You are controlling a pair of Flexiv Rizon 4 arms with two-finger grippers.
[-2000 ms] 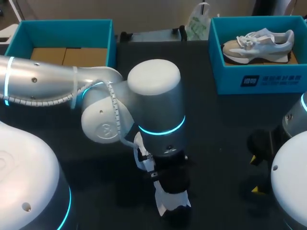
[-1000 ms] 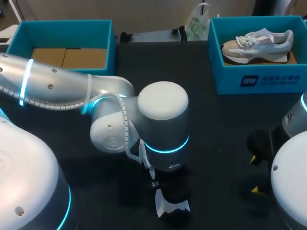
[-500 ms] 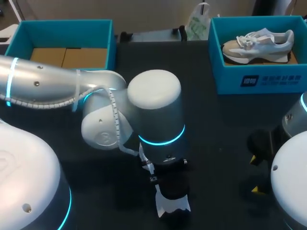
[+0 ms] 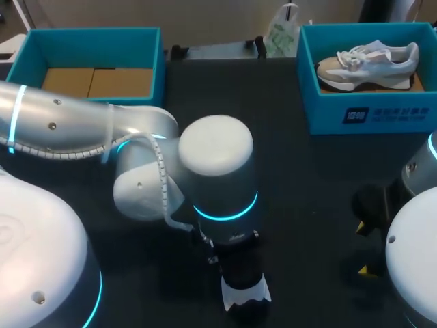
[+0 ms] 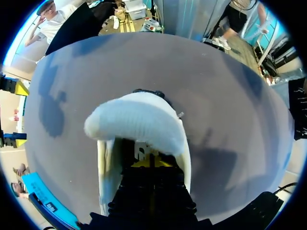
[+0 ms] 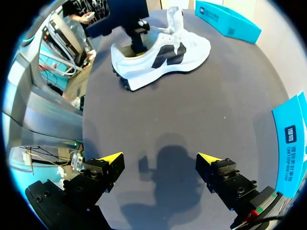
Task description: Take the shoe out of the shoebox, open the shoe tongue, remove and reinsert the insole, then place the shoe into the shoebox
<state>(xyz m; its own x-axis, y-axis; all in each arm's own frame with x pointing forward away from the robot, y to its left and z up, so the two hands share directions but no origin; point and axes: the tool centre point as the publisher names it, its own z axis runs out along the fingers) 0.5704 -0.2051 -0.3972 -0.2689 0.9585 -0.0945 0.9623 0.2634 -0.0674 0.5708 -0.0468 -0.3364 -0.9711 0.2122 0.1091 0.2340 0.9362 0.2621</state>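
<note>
A white shoe [image 6: 163,57] with a black side mark stands on the dark table, its tongue raised. My left gripper [image 6: 136,45] reaches down into the shoe's opening. In the left wrist view the shoe [image 5: 139,122] arches ahead of the gripper [image 5: 151,163], whose yellow tips are pinched shut on what looks like the insole. From above, my left wrist hides most of the shoe [image 4: 244,292]; only one white end shows under the gripper [image 4: 242,273]. My right gripper [image 6: 160,160] hangs open over bare table well short of the shoe, at the table's right [image 4: 365,247].
A blue shoebox [image 4: 369,116] at the back right holds a second, grey-and-white shoe [image 4: 369,61]. Another blue box [image 4: 89,41] with brown cardboard inside stands at the back left. A white plastic bag [image 4: 281,34] lies at the far edge.
My left wrist has moved down a little and is still moving; the shoe stays under it. The right arm has not moved.
</note>
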